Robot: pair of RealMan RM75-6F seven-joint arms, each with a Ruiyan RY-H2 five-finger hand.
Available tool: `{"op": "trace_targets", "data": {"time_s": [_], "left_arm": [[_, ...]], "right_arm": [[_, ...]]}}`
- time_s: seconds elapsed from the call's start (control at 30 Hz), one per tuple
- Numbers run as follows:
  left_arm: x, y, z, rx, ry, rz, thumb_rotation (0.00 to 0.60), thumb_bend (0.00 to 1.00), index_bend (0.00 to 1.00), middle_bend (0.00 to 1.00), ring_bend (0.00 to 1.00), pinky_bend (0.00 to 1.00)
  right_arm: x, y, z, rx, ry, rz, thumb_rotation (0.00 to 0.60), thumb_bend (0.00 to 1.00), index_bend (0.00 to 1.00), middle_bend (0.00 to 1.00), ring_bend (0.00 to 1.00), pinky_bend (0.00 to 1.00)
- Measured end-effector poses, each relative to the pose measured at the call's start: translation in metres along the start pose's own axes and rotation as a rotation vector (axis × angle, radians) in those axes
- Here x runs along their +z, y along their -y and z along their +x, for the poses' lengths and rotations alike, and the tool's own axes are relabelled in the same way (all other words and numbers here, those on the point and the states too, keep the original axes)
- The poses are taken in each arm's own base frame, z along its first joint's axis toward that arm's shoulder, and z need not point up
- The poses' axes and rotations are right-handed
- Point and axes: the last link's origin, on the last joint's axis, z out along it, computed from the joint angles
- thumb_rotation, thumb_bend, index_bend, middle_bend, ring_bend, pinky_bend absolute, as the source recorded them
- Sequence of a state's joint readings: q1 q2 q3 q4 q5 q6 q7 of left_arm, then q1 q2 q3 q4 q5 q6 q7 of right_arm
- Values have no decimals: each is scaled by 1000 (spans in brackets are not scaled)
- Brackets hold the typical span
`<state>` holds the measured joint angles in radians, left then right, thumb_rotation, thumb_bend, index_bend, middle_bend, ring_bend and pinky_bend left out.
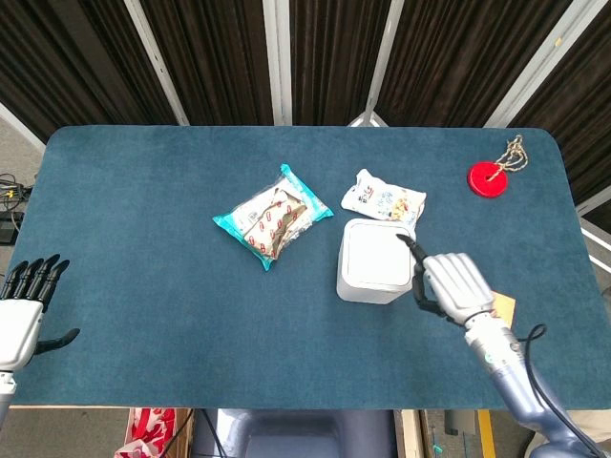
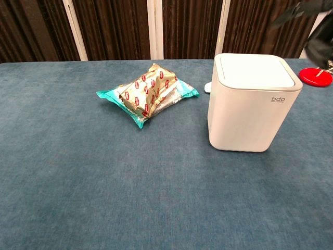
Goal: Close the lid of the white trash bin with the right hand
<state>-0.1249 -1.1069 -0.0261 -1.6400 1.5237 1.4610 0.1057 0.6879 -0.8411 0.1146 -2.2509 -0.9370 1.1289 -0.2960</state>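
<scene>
The white trash bin [image 1: 374,274] stands right of the table's centre, its lid [image 2: 254,71] lying flat and level with the rim. My right hand [image 1: 456,286] hovers just right of the bin and above it, off the lid, holding nothing. One dark finger [image 1: 413,246] stretches toward the bin's far right corner while the rest curl in. In the chest view that right hand [image 2: 314,23] is only a dark blur at the top right, above the bin. Far to the left, my left hand [image 1: 23,313] hovers above the table's near edge with its fingers spread.
A teal snack pack [image 1: 272,222] lies left of the bin. A white snack bag [image 1: 384,200] sits just behind it. A red disc on a cord [image 1: 488,178] is at the far right. An orange cube [image 1: 504,306] peeks out from behind my right hand.
</scene>
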Motion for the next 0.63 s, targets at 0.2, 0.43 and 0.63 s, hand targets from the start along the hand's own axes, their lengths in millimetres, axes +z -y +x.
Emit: {"op": "trace_targets", "data": {"time_s": [0.2,0.43,0.63], "left_arm": [[0,1,-1,16,-2,4,600,0,0,0,0,0],[-2,0,-1,36,-7,13,600,0,0,0,0,0],[-3,0,-3,56,-9,20,600,0,0,0,0,0]], "right_arm": [[-22,-31,7,-111,-139,-19,600,334,0,5,0,48],[-78,-99,-25,-160,-235,-146,600,318,0,0,0,0],[-117,-141,-57,-178,-253,-221,600,318,0,0,0,0]]}}
